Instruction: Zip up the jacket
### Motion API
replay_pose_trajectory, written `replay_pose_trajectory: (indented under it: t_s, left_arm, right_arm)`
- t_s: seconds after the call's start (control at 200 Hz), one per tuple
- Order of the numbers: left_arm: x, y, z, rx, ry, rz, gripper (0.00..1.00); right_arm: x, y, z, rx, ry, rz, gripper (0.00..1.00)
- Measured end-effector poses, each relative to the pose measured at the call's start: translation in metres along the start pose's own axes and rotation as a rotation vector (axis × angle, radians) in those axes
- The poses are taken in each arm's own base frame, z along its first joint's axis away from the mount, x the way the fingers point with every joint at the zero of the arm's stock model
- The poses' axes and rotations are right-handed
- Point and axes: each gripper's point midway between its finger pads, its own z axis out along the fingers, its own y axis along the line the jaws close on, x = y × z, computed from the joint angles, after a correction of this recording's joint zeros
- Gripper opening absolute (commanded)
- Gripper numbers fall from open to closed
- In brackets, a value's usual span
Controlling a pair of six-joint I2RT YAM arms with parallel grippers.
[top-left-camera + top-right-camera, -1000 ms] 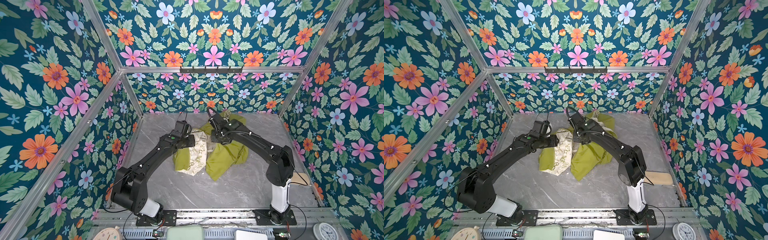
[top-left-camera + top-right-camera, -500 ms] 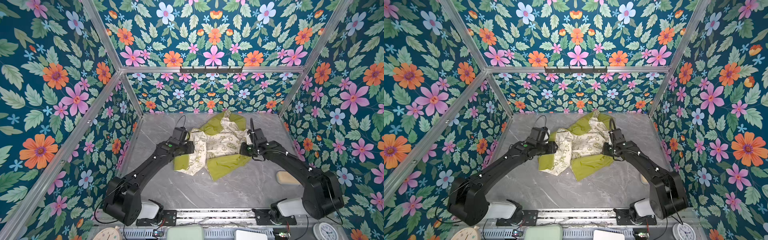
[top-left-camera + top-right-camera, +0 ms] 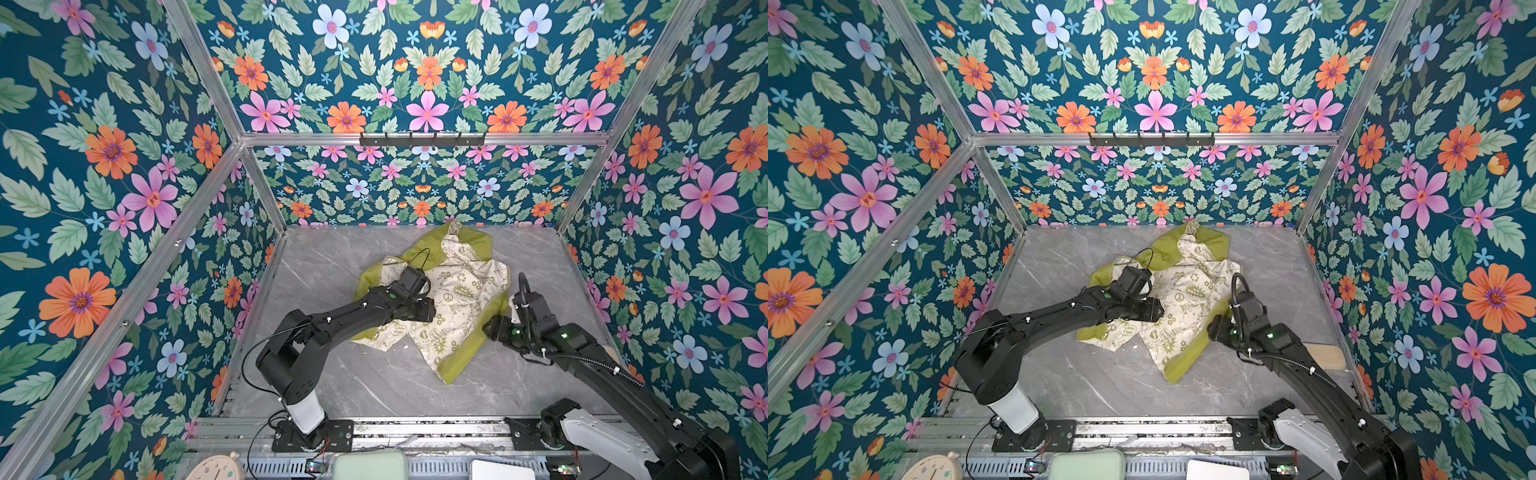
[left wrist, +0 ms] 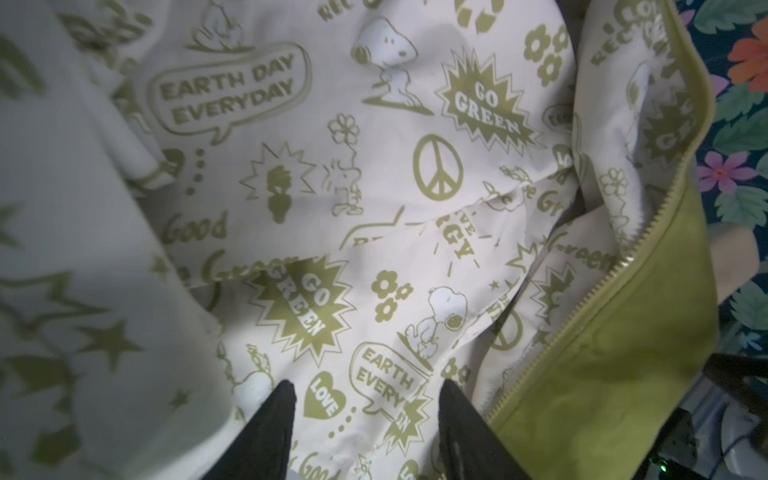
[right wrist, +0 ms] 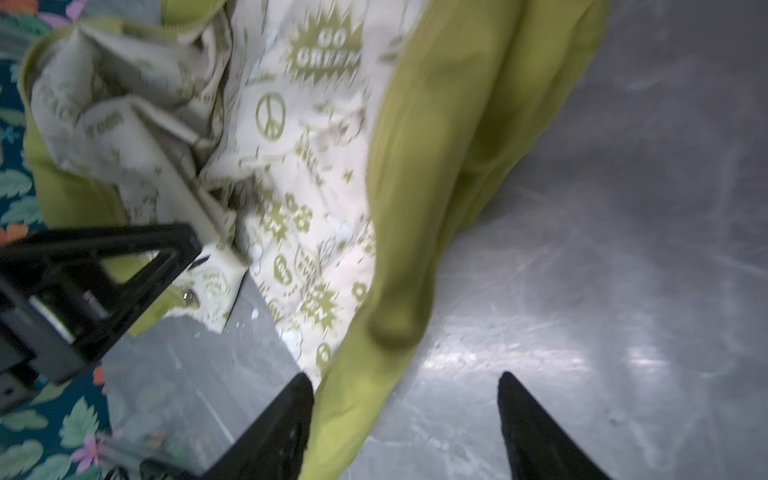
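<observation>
The jacket (image 3: 457,291) (image 3: 1187,291) lies spread open on the grey table, cream printed lining up and lime-green shell at its edges. My left gripper (image 3: 432,309) (image 3: 1160,311) (image 4: 367,386) hovers open over the lining in the jacket's middle, nothing pinched. The green zipper (image 4: 648,232) runs along the front edge beside it, unzipped. At the jacket's right edge my right gripper (image 3: 486,328) (image 3: 1210,330) (image 5: 404,376) stands wide open. A strip of green fabric (image 5: 399,249) runs down beside one of its fingers (image 5: 291,415), loose. The left gripper's body (image 5: 124,270) shows in the right wrist view.
Floral walls close in the grey table (image 3: 374,382) on three sides. A black hook rail (image 3: 422,139) is mounted on the back wall. A beige object (image 3: 1325,355) lies at the table's right edge behind my right arm. A clock (image 3: 216,469) sits below the front rail.
My right gripper went from shut to open, letting go of the jacket, after drawing its right side outward from the middle. The jacket now lies spread. My left gripper has moved right onto the lining.
</observation>
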Motion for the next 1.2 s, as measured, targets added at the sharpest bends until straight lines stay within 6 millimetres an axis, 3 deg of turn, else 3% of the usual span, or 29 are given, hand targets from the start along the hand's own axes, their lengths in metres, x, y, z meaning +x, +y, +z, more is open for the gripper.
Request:
replay_pose_trajectory:
  t_s: [0.115,0.29,0.445,0.545,0.635,0.74,0.85,0.945,1.015,1.07,1.13,1.175,1.2]
  left_arm:
    - [0.007,0.005,0.001,-0.006,0.008,-0.024,0.57]
    - [0.0,0.005,-0.02,0.01,-0.04,-0.032,0.59]
    - [-0.008,0.017,-0.04,0.012,-0.095,-0.077,0.59]
    - [-0.007,0.03,-0.057,0.033,-0.129,-0.121,0.59]
    - [-0.008,0.046,-0.077,0.055,-0.173,-0.177,0.59]
    - [-0.017,0.058,-0.105,0.092,-0.251,-0.235,0.6]
    - [-0.027,0.063,-0.136,0.157,-0.345,-0.273,0.61]
    - [-0.031,0.067,-0.157,0.197,-0.401,-0.3,0.64]
    - [-0.037,0.071,-0.17,0.198,-0.444,-0.306,0.65]
    - [-0.039,0.072,-0.174,0.197,-0.454,-0.309,0.64]
    - [-0.038,0.076,-0.172,0.184,-0.443,-0.322,0.63]
    - [-0.034,0.08,-0.167,0.17,-0.426,-0.332,0.63]
    - [-0.031,0.083,-0.164,0.16,-0.416,-0.336,0.63]
  right_arm:
    - [0.02,0.006,0.015,0.028,0.063,0.006,0.72]
    - [0.034,-0.014,0.045,0.148,0.124,0.058,0.64]
    - [0.037,-0.008,0.066,0.152,0.169,0.07,0.25]
    - [0.033,0.008,0.071,0.111,0.178,0.061,0.09]
    - [0.023,0.032,0.068,0.047,0.172,0.045,0.0]
    - [-0.007,0.088,0.057,-0.087,0.143,-0.025,0.0]
    - [-0.038,0.156,0.032,-0.248,0.1,-0.135,0.0]
    - [-0.055,0.196,0.011,-0.352,0.069,-0.233,0.0]
    - [-0.066,0.219,0.009,-0.399,0.054,-0.327,0.0]
    - [-0.071,0.225,0.021,-0.402,0.05,-0.395,0.0]
    - [-0.07,0.211,0.053,-0.356,0.093,-0.429,0.0]
    - [-0.068,0.187,0.082,-0.299,0.145,-0.422,0.17]
    - [-0.068,0.168,0.097,-0.252,0.173,-0.396,0.21]
